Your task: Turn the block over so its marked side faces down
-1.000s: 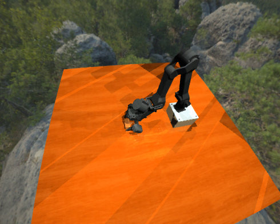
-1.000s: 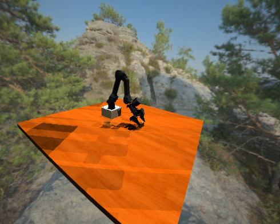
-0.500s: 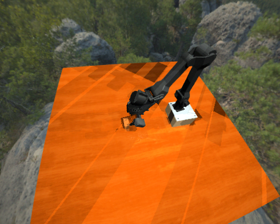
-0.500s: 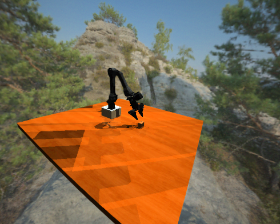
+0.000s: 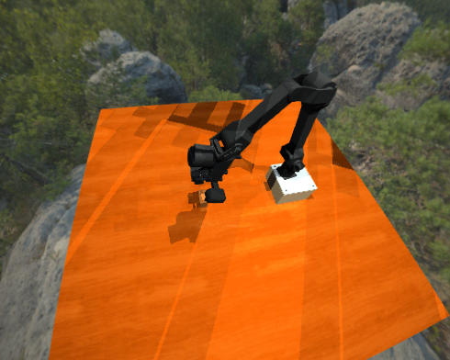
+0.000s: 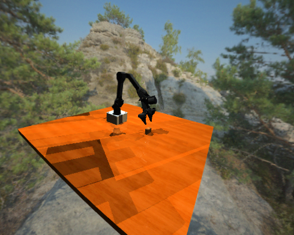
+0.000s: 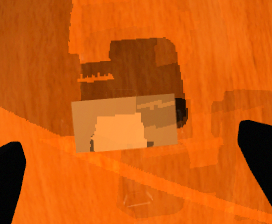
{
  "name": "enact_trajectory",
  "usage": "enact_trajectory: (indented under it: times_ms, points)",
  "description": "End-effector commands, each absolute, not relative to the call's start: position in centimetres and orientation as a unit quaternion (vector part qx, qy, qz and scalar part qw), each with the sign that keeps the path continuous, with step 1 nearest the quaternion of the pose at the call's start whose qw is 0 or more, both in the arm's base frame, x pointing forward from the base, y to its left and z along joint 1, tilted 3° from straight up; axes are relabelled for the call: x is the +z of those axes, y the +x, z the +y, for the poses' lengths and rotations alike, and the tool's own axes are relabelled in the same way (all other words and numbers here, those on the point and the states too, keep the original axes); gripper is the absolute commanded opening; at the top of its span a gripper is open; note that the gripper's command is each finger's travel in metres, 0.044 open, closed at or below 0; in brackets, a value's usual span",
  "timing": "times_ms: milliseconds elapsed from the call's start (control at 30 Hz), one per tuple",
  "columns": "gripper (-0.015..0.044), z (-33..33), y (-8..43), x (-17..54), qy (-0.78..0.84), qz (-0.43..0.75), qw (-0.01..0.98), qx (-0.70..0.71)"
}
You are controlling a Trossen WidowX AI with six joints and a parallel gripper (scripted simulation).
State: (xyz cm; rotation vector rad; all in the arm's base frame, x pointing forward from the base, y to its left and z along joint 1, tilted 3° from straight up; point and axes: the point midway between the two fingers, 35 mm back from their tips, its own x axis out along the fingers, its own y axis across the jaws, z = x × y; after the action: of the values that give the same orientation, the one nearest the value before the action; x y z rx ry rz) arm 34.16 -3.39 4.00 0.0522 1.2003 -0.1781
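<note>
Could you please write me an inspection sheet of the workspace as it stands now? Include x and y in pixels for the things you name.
Surface: orange table (image 5: 270,275) (image 6: 158,156), wood-like grain, patchy shadows over it.
Job's things: one small block (image 5: 202,198) (image 6: 147,130) (image 7: 87,125), resting on the table; the wrist view shows a tan upper face, and a marked side cannot be made out.
Clutter: nothing seen.
Grippers: the gripper (image 5: 208,197) (image 6: 148,122) (image 7: 132,143) is open above the block, nothing between its fingers.
Arm base: white-topped box (image 5: 302,185) (image 6: 111,117), standing on the table.
Cables: nothing seen.
Surroundings: rocks (image 5: 141,75) (image 6: 110,39) and trees (image 5: 215,41) (image 6: 260,33) beyond the table edges.
</note>
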Motion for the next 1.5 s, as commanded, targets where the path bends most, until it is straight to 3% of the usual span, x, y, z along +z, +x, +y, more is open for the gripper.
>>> enact_trajectory:
  times_ms: [0,200,1467]
  points:
    - [0.0440,-3.4,35.2,5.0,0.037,0.632,0.770,-0.079]
    - [0.0440,-3.5,35.6,6.2,0.045,0.689,0.719,-0.077]
    - [0.0440,-3.9,35.9,-1.0,0.044,0.690,0.719,-0.077]
